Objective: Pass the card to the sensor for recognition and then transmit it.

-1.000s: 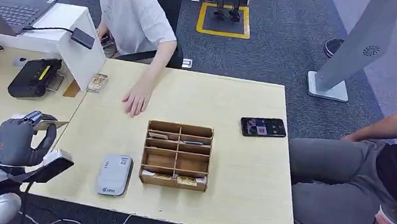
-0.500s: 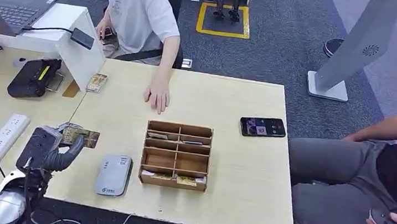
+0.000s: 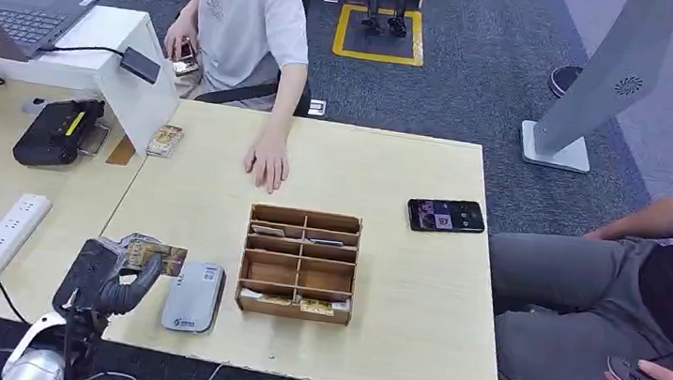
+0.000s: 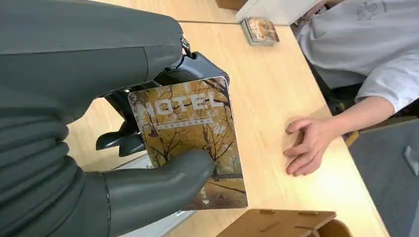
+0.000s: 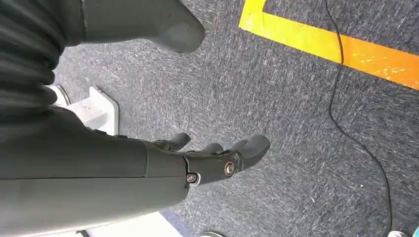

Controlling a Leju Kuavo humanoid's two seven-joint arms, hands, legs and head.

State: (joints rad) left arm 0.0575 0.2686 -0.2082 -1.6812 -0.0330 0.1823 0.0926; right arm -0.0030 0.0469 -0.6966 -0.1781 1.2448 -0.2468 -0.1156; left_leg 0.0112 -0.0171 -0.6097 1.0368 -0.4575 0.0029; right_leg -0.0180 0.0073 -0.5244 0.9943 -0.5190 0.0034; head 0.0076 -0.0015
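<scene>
Just above the table's near-left edge, a hotel card (image 3: 156, 254) is pinched between the thumb and dark fingers of the robot's left hand (image 3: 107, 274), with the card's printed face turned up. From the wrist view the card (image 4: 190, 138) is seen pressed under the grey thumb, autumn trees and the word HOTEL printed on it. A grey card reader (image 3: 192, 296) lies flat on the table (image 3: 393, 158), just at 3 o'clock of the hand, and a wooden organiser (image 3: 299, 263) is set beside the reader at its 3 o'clock. At 12 o'clock of the organiser a person's hand (image 3: 268, 160) is rested on the tabletop. A phone (image 3: 446, 215) lies at the organiser's 2 o'clock. The right hand (image 5: 197, 163) is hung over grey carpet, fingers loosely spread and nothing held.
</scene>
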